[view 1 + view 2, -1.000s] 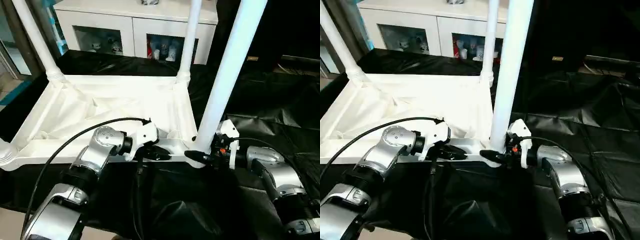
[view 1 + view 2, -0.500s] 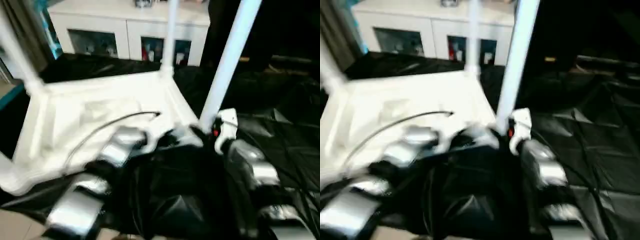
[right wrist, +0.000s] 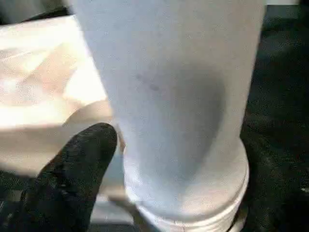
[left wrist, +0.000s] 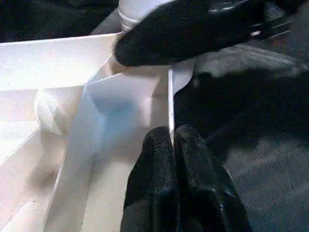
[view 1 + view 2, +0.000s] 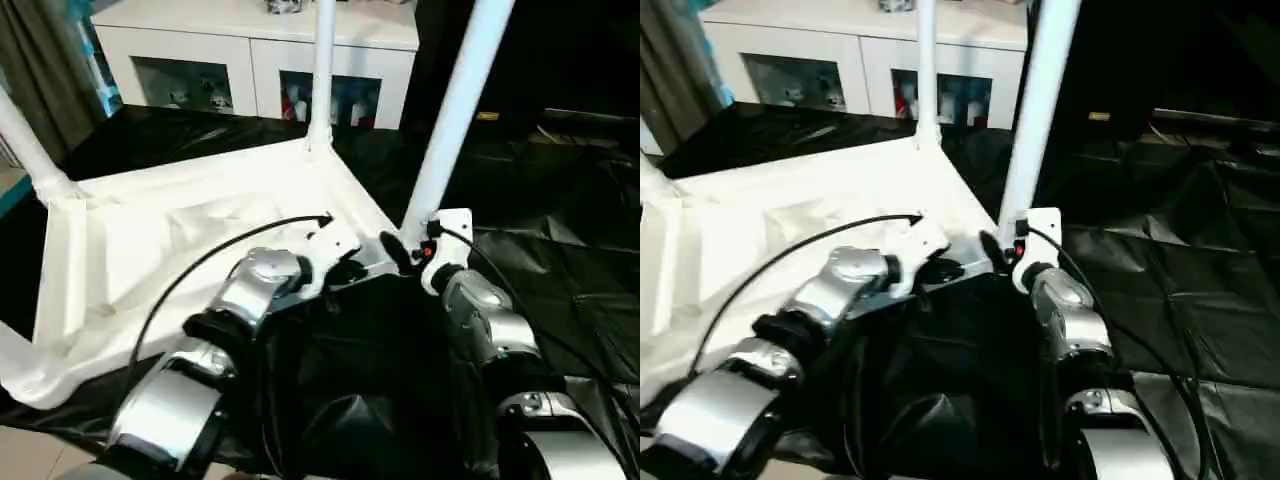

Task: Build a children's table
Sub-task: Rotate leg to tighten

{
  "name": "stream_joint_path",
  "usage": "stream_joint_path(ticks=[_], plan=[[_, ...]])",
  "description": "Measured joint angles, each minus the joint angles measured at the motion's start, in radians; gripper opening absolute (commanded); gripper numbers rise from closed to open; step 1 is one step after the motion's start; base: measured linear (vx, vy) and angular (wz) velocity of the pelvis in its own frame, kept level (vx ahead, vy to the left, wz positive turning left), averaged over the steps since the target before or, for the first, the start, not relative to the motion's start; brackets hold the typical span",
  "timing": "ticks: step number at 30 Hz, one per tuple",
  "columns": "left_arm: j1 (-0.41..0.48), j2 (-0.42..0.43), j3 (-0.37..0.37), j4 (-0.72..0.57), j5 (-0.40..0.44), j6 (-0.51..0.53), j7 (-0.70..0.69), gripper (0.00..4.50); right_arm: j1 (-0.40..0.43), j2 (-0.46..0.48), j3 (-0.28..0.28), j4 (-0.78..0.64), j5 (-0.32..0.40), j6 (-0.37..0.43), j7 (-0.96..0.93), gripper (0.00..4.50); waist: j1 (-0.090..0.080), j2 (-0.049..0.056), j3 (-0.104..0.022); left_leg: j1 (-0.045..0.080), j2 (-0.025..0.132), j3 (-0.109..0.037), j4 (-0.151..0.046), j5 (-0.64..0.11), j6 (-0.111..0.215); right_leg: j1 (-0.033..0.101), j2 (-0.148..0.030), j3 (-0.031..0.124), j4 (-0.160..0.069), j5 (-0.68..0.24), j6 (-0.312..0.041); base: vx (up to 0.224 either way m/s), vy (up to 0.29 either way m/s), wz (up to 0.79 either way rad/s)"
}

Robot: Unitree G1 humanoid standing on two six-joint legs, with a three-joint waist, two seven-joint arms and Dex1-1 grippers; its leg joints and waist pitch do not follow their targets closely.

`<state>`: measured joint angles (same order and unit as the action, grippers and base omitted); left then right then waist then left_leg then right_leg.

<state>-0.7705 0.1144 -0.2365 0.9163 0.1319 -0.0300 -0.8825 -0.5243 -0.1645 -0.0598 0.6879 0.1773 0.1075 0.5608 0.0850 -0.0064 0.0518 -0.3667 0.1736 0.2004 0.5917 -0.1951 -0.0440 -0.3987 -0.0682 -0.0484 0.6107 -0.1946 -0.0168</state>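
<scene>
The children's table [image 5: 180, 230] lies upside down on the black cover, with white legs standing up from its corner sockets. My left gripper [image 5: 350, 272] is shut on the thin rim wall [image 4: 170, 96] at the near right corner, its fingertips [image 4: 159, 145] pinching the edge. My right gripper [image 5: 400, 252] is at the base of the near right leg [image 5: 455, 110]. It stands open around the leg. One black finger [image 3: 72, 179] sits just beside the leg [image 3: 174, 96], and the other is hidden behind it.
A white cabinet [image 5: 250, 60] with glass doors stands behind the work table. The wrinkled black cover [image 5: 560, 250] stretches to the right and front. Another leg [image 5: 322, 70] rises at the far corner and one [image 5: 25, 140] at the left. A black cable [image 5: 200, 265] loops over my left forearm.
The table has swung round on the cover, so its near edge now runs slantwise. Both grippers stayed at the near right corner. My view has shifted too.
</scene>
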Motion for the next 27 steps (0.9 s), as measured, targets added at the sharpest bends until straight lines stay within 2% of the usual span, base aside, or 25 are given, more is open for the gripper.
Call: stream_joint_path(ticks=[3, 13, 15, 22, 25, 27], plan=[[0.025, 0.041, -0.008, -0.033, -0.011, -0.03, -0.086, 0.0, 0.043, -0.064, 0.047, -0.058, 0.009, 0.012, 0.148, 3.97, 0.004, 0.0, 0.0, 0.0, 0.0, 0.0, 0.0, 0.003, 0.005, 0.0, 0.0, 0.0, 0.0, -0.001, 0.002, 0.0, 0.0, 0.0], [0.067, 0.102, -0.018, -0.108, -0.051, -0.045, -0.282, 0.0, 0.093, -0.169, 0.105, -0.173, 0.033, 0.065, 0.41, 3.97, 0.021, 0.001, 0.001, -0.002, 0.0, 0.001, 0.0, 0.003, 0.005, -0.002, -0.001, -0.002, 0.0, -0.002, 0.002, 0.0, 0.0, 0.0], [0.085, 0.117, -0.022, -0.134, -0.06, -0.044, -0.32, 0.0, 0.105, -0.209, 0.134, -0.203, 0.043, 0.076, 0.468, 3.97, 0.024, 0.001, 0.001, -0.002, 0.0, 0.001, 0.0, 0.003, 0.005, -0.001, -0.002, -0.002, 0.0, -0.002, 0.002, 0.0, 0.0, 0.0], [0.088, 0.122, -0.021, -0.14, -0.062, -0.044, -0.349, 0.0, 0.104, -0.228, 0.141, -0.206, 0.045, 0.084, 0.51, 3.26, 0.028, 0.001, 0.001, -0.003, 0.0, 0.002, 0.0, 0.003, 0.005, -0.001, -0.003, -0.003, 0.0, -0.003, 0.002, 0.0, 0.0, 0.0], [0.093, 0.123, -0.022, -0.15, -0.062, -0.042, -0.358, 0.0, 0.104, -0.233, 0.137, -0.209, 0.045, 0.094, 0.52, 3.16, 0.029, 0.001, 0.001, -0.003, 0.0, 0.002, 0.0, 0.003, 0.005, -0.001, -0.004, -0.004, 0.0, -0.003, 0.003, 0.0, 0.0, 0.0], [0.094, 0.123, -0.022, -0.156, -0.062, -0.038, -0.359, 0.0, 0.104, -0.235, 0.137, -0.216, 0.047, 0.104, 0.521, 2.86, 0.029, 0.001, 0.001, -0.003, 0.0, 0.002, 0.0, 0.004, 0.006, -0.001, -0.005, -0.005, 0.0, -0.003, 0.004, 0.0, 0.0, 0.0]])
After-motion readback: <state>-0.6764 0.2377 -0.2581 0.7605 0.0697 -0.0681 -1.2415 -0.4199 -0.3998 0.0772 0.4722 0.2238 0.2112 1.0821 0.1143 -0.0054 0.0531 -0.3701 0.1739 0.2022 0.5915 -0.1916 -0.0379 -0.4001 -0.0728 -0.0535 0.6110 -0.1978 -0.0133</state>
